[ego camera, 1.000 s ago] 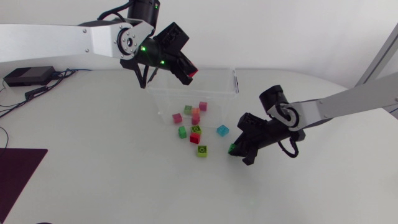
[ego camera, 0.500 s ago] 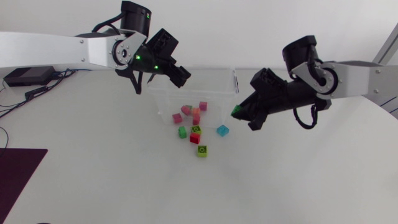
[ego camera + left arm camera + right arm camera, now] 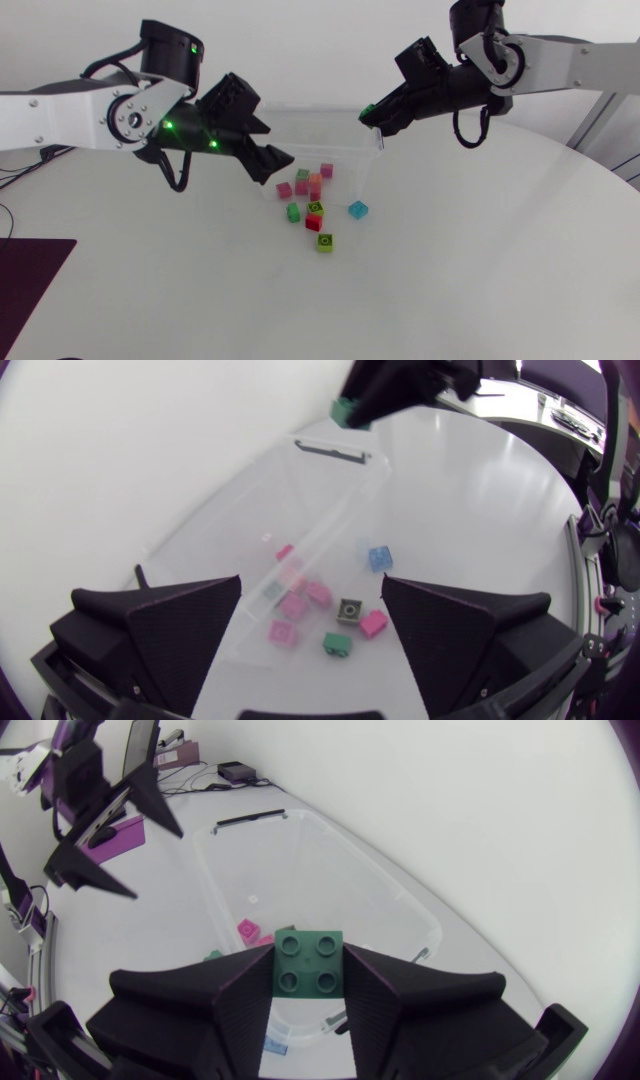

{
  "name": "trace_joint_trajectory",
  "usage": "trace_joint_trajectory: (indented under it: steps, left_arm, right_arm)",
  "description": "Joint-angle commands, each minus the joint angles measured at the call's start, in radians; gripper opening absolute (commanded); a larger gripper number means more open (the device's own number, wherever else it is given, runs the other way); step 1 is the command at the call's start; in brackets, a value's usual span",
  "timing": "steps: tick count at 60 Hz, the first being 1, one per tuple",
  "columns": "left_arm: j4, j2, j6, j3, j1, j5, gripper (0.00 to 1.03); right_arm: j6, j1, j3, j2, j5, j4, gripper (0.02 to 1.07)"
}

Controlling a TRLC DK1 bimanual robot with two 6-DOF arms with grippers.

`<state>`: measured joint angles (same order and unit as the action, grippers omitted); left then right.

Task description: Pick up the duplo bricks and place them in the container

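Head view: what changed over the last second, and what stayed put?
The right gripper, shut on the green brick, lifted from the table beside the loose bricks and swung to the right rim of the container. The left gripper, open, drew back from the far edge of the container to its left side. Container and loose bricks stayed put.

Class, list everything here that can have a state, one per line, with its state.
Left claw, open, empty.
Right claw, shut on the green brick.
Green brick, gripped, held off the table near the container's corner.
Container, upright, no lid.
Lime brick, loose on the table, outside the container.
Blue brick, loose on the table, outside the container.
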<state>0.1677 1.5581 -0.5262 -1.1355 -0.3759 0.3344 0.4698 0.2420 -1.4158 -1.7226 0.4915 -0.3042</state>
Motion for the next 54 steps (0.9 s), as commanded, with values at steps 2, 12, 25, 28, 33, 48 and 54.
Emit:
trace_joint_trajectory:
  steps: [2,12,25,28,33,48,54]
  left_arm:
    - [0.027,-0.013,-0.066,0.083,-0.008,0.041,0.99]
    - [0.003,0.014,-0.161,0.191,-0.034,0.064,0.99]
    - [-0.007,0.072,-0.224,0.223,-0.089,0.075,0.99]
    - [-0.002,0.085,-0.245,0.223,-0.118,0.077,0.99]
    - [0.000,0.109,-0.285,0.218,-0.155,0.077,0.99]
    - [0.148,0.250,-0.380,0.054,-0.198,0.077,0.97]
    - [0.207,0.293,-0.397,-0.007,-0.201,0.081,0.96]
  right_arm:
    - [-0.039,0.022,-0.081,-0.088,-0.024,0.016,0.28]
    - [-0.057,0.039,-0.206,-0.207,-0.056,0.014,0.28]
    - [-0.062,0.048,-0.410,-0.399,-0.120,-0.030,0.69]
    - [-0.062,0.046,-0.439,-0.419,-0.123,-0.044,0.93]
    - [-0.063,0.037,-0.417,-0.400,-0.122,-0.044,0.99]
    - [-0.036,0.000,-0.057,-0.144,-0.064,0.070,1.00]
    - [-0.028,-0.012,0.092,-0.040,-0.036,0.108,1.00]
